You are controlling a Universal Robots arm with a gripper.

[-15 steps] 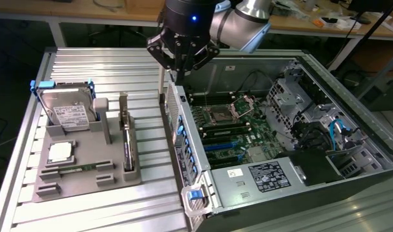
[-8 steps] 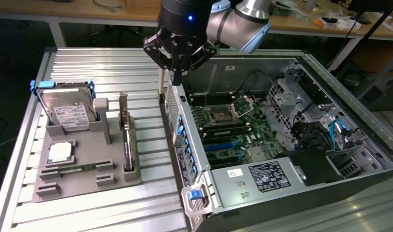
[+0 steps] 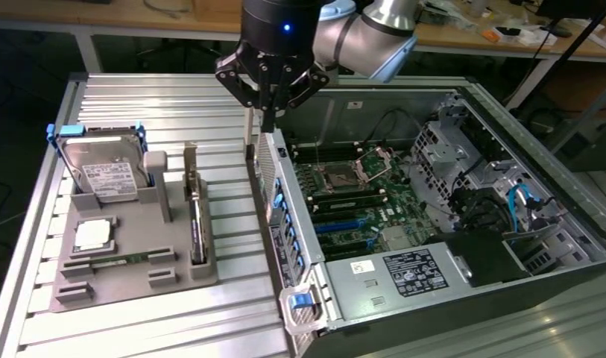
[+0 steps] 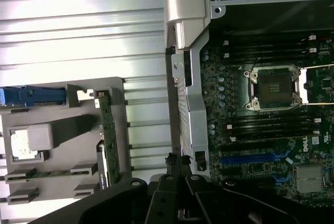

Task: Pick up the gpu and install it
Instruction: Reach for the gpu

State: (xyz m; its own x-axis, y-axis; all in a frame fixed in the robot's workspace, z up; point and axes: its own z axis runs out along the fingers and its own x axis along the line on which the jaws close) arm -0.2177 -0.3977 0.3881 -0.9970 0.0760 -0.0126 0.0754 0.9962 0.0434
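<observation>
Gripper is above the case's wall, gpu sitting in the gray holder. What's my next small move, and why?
Probably slide the gripper toward the exterior view's left until it is over the gpu. The card stands on edge in the gray holder, apart from the gripper, which hangs above the computer case side wall instead.

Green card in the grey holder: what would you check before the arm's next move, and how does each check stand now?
1. Green circuit card with silver bracket stands on edge in the grey plastic holder: ok.
2. Black tool above that card: not ok, it hangs by the open dark computer case.
3. Long blue slots on the green motherboard unoccupied: ok.
4. Card loose in holder: cannot tell.
</observation>
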